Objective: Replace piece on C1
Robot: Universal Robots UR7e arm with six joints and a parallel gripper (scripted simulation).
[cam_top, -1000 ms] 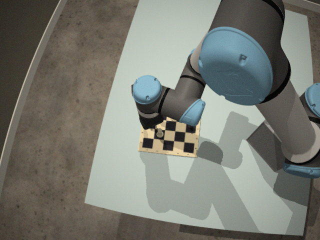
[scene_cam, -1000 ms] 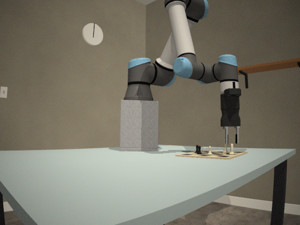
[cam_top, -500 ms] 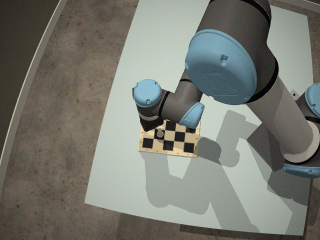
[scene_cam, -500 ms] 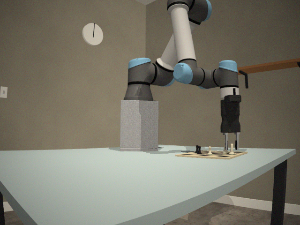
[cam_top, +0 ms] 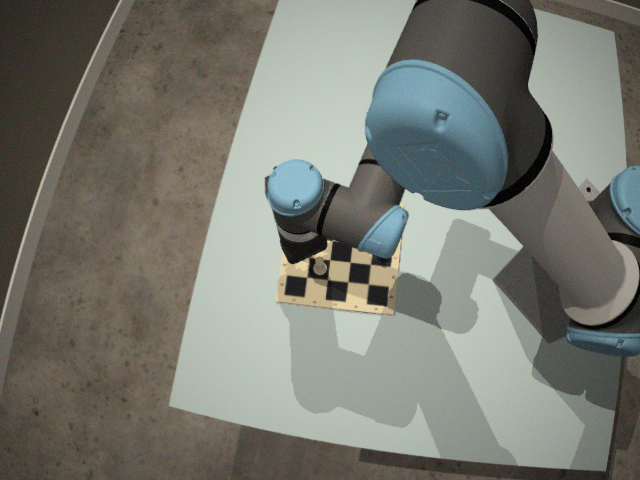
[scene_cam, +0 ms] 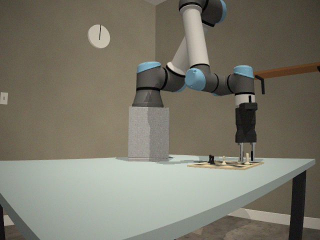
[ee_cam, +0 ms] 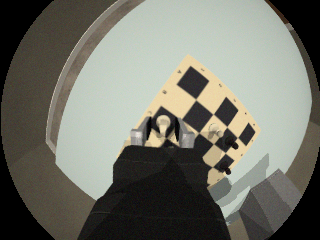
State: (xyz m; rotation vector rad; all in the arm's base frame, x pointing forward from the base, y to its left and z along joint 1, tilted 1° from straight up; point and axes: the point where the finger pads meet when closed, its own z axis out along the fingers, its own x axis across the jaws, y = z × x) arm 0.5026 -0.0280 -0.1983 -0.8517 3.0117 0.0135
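Note:
The small chessboard (cam_top: 338, 281) lies on the pale table. A pale piece (cam_top: 320, 266) stands upright on a dark square near the board's left edge. My gripper (scene_cam: 246, 159) is low over the board, pointing straight down, with its open fingers on either side of this pale piece (scene_cam: 247, 158). In the wrist view the piece (ee_cam: 162, 123) shows between the two fingertips with gaps on both sides. A second pale piece (scene_cam: 223, 160) and two black pieces (scene_cam: 211, 159) stand farther along the board. The square labels are too small to read.
The arm's grey pedestal (scene_cam: 148, 133) stands on the table behind the board. The table's right edge (scene_cam: 307, 162) is close to the board. The arm's wrist (cam_top: 382, 232) hangs over the board's far rows.

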